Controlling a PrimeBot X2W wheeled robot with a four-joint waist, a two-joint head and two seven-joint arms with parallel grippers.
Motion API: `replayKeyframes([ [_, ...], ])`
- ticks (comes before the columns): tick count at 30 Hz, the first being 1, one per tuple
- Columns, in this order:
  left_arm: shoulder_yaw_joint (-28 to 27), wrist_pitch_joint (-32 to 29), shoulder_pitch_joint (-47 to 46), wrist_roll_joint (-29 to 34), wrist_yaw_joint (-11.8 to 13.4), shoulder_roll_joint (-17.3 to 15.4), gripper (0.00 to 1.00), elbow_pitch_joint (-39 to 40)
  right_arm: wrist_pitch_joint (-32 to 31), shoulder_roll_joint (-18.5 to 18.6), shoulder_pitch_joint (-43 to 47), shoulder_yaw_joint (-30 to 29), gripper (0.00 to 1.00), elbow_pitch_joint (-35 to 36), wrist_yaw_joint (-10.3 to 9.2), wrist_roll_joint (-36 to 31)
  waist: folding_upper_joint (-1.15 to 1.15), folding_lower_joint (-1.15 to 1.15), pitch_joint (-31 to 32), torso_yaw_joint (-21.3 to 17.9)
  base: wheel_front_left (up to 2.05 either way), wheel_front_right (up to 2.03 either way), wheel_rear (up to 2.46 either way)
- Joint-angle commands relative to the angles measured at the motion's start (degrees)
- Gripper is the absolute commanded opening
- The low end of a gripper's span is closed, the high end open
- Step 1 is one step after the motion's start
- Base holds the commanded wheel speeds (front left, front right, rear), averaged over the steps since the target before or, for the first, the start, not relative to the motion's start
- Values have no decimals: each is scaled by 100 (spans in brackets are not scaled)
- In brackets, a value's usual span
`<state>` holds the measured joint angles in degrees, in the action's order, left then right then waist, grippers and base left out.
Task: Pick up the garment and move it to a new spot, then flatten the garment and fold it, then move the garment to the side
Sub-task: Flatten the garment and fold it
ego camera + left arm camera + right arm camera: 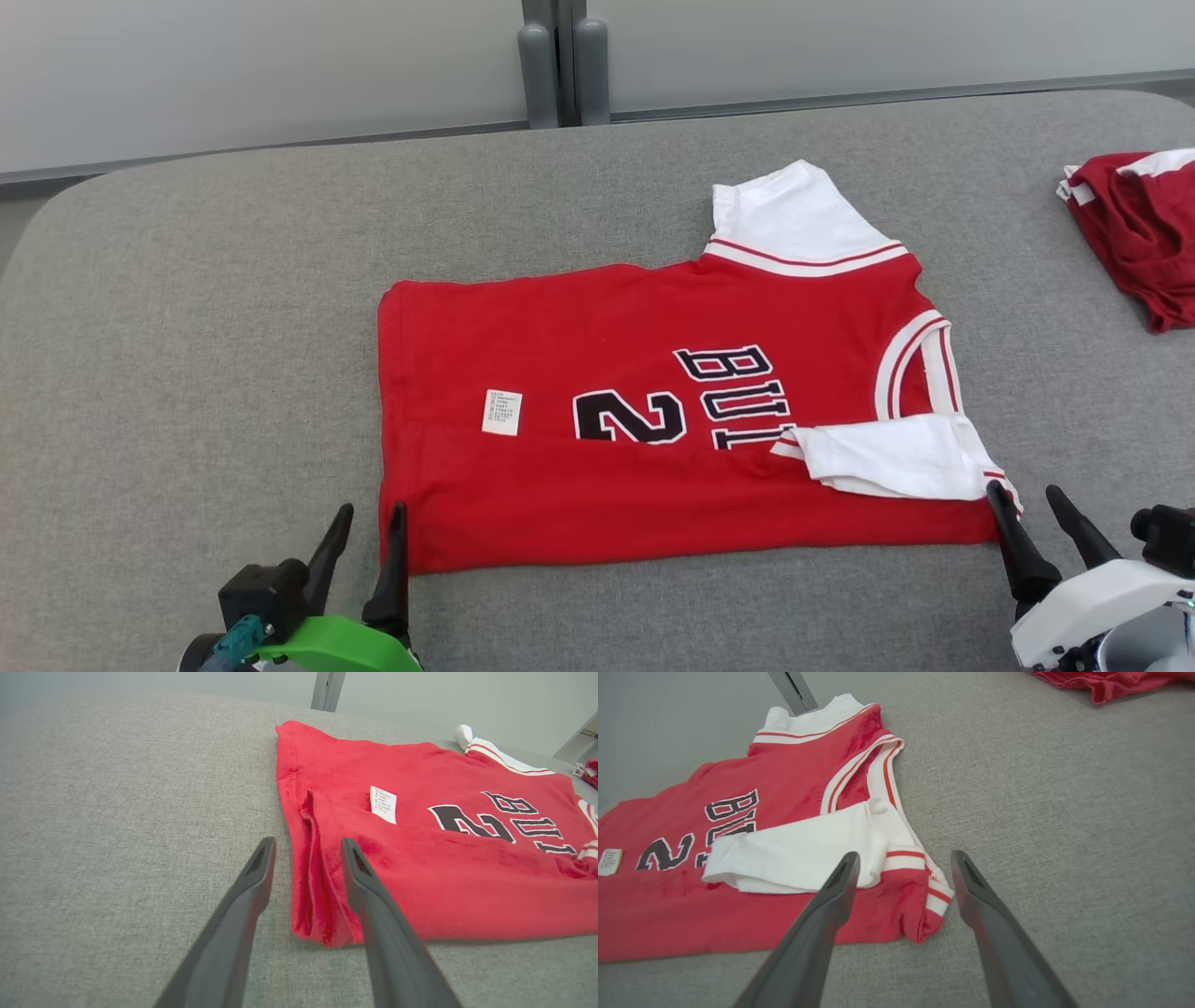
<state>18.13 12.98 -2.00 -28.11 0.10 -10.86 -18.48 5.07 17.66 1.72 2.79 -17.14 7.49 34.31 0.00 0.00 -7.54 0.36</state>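
The garment (pixel 560 345), a red jersey with black lettering and white sleeves, lies flat across the grey table (pixel 187 327). Its near long edge is folded over, and one white sleeve (pixel 896 457) is tucked on top. My left gripper (pixel 371 518) is open at the near left corner. In the left wrist view, the garment's (pixel 444 872) doubled hem lies between the left gripper's (pixel 307 844) spread fingers. My right gripper (pixel 1025 495) is open at the near right corner. In the right wrist view, the right gripper (pixel 903 858) straddles the garment's (pixel 794 770) striped cuff corner without pinching it.
A second dark red garment (pixel 1139 224) lies bunched at the table's far right edge. A grey wall with a vertical post (pixel 560 65) stands behind the table. Bare grey cloth stretches left of the jersey and along the near edge.
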Motion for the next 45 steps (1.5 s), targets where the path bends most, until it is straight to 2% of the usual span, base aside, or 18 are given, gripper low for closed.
replayKeyframes([
  [1,-38,67,-54,62,39,-6,100,32,41,-41,-59,-73,100,77,1,-166,0,0,49,-19,0,0,0],
  [7,-223,206,-278,279,125,18,100,200,269,-276,-272,-302,100,396,1,-641,0,0,164,-42,0,0,0],
  [15,-824,223,-269,781,148,131,100,814,769,-496,-346,-342,100,772,1,-1153,0,0,418,-39,0,0,0],
  [23,-1277,220,9,1142,24,142,100,1096,960,-644,-91,-255,100,1301,1,-1535,0,0,628,-14,0,0,0],
  [30,-1476,221,260,1322,-179,183,100,1180,994,-719,256,-304,100,1702,1,-1827,0,0,673,80,0,0,0],
  [45,-1744,221,438,1509,-428,375,100,1007,1013,-788,542,-198,100,1649,1,-1922,0,0,751,176,0,0,0],
])
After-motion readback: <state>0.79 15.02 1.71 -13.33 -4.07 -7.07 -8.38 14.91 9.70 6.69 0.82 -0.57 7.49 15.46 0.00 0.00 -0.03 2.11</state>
